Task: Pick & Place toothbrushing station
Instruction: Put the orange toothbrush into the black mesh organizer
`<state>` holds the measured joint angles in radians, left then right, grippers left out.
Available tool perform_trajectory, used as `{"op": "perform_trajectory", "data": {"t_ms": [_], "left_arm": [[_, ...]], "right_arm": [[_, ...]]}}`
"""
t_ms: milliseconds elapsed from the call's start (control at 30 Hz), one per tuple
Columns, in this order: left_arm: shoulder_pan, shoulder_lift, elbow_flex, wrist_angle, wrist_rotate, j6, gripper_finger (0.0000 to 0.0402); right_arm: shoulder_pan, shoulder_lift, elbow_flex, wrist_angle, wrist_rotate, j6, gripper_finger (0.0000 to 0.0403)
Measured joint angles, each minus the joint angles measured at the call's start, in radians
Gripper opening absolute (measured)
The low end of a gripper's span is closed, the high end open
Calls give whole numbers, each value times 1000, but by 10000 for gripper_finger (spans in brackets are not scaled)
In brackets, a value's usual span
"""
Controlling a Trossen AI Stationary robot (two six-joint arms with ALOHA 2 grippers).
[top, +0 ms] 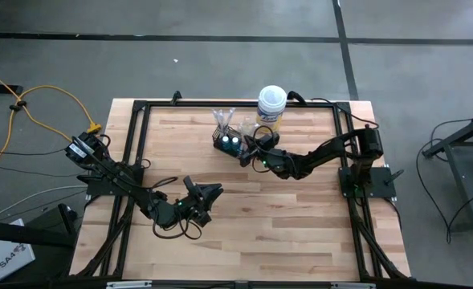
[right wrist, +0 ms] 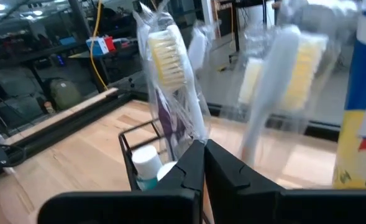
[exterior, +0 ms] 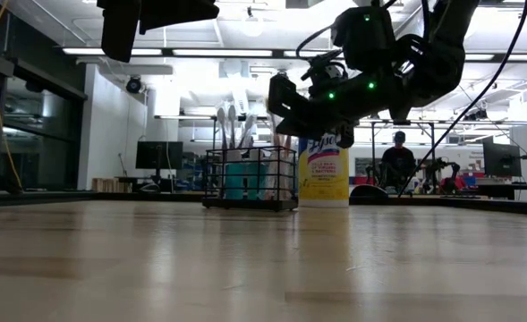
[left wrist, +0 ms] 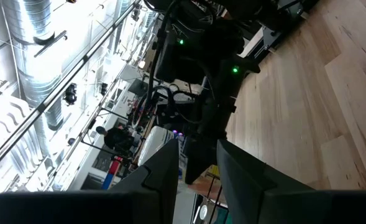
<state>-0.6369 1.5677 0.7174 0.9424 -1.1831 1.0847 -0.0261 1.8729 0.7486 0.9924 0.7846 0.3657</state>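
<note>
The black wire-mesh basket stands on its base at the table's far middle, also in the low view. Wrapped pale toothbrushes stick up out of it, heads up. White-capped teal bottles stand inside it. My right gripper hovers at the basket's right side, fingers shut, tips just before a wrapped toothbrush. My left gripper is open and empty, raised over the table's middle, nearer the front. My right gripper comes level from the table's right, its shut fingertips at the lower part of a wrapped toothbrush. I cannot tell whether they touch it.
A white-lidded, yellow-labelled canister stands just right of the basket, behind my right gripper, also in the low view. A black frame rims the table. A person sits in the room beyond the far edge.
</note>
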Motion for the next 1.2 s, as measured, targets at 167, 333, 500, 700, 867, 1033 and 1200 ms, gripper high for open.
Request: {"op": "perform_trajectory", "data": {"t_ms": [167, 333, 500, 700, 867, 1033, 1200], "left_arm": [[0, 0, 0, 0, 0, 0, 103], [0, 0, 0, 0, 0, 0, 103], [0, 0, 0, 0, 0, 0, 103], [0, 0, 0, 0, 0, 0, 103], [0, 0, 0, 0, 0, 0, 103], [0, 0, 0, 0, 0, 0, 103], [0, 0, 0, 0, 0, 0, 103]], "right_arm": [[0, 0, 0, -56, 2, 70, 2], [2, 0, 0, -83, 37, 118, 2], [14, 0, 0, -83, 54, 86, 2], [14, 0, 0, -84, 54, 83, 7], [14, 0, 0, -68, 51, 77, 29], [14, 0, 0, -42, 50, 51, 52], [19, 0, 0, -33, 46, 48, 65]]}}
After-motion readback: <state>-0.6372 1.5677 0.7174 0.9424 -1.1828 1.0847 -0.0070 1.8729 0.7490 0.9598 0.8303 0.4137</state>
